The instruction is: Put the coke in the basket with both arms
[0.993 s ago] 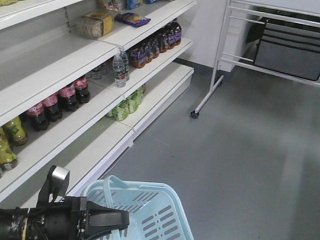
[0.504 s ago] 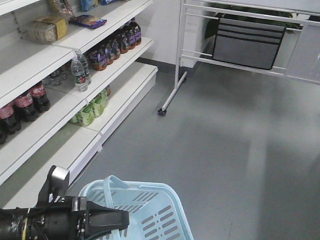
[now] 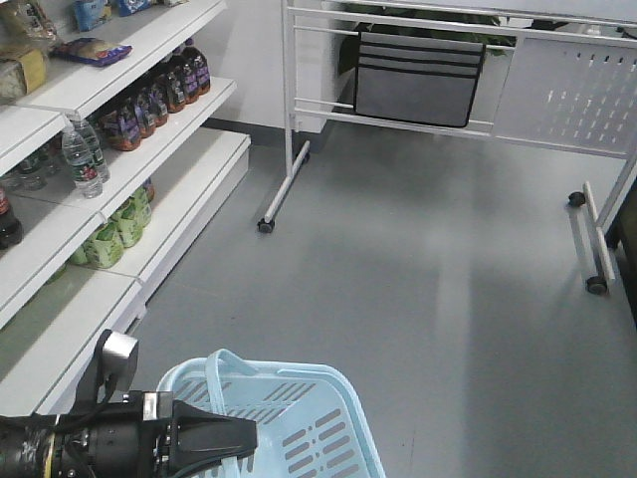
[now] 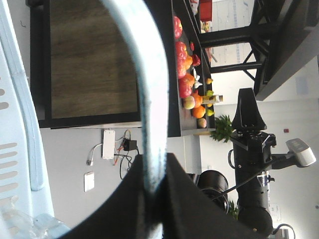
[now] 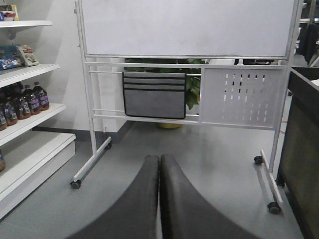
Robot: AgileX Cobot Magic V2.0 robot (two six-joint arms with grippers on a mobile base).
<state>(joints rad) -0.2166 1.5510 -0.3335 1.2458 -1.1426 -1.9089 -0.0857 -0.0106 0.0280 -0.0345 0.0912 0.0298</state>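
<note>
The light blue basket (image 3: 299,423) fills the bottom of the front view, its loop handle (image 3: 213,383) swung up. My left gripper (image 3: 245,436) reaches in from the left edge and is shut on that handle. In the left wrist view the pale handle (image 4: 144,74) runs down between the black jaws of the left gripper (image 4: 154,172). My right gripper (image 5: 159,159) is shut with nothing in it, held above the grey floor. One coke is still in view at the left edge, on the shelf.
White shelves (image 3: 60,249) on the left hold water bottles (image 3: 82,157), green bottles (image 3: 114,224) and dark purple-labelled bottles (image 3: 149,100). A wheeled whiteboard stand (image 3: 289,119) with a grey pocket organiser (image 3: 418,80) stands ahead. A dark table (image 5: 304,149) is at the right.
The whole view has swung right: the shelves slid off to the left and the whiteboard stand came to the middle. The left gripper and basket kept their place in frame.
</note>
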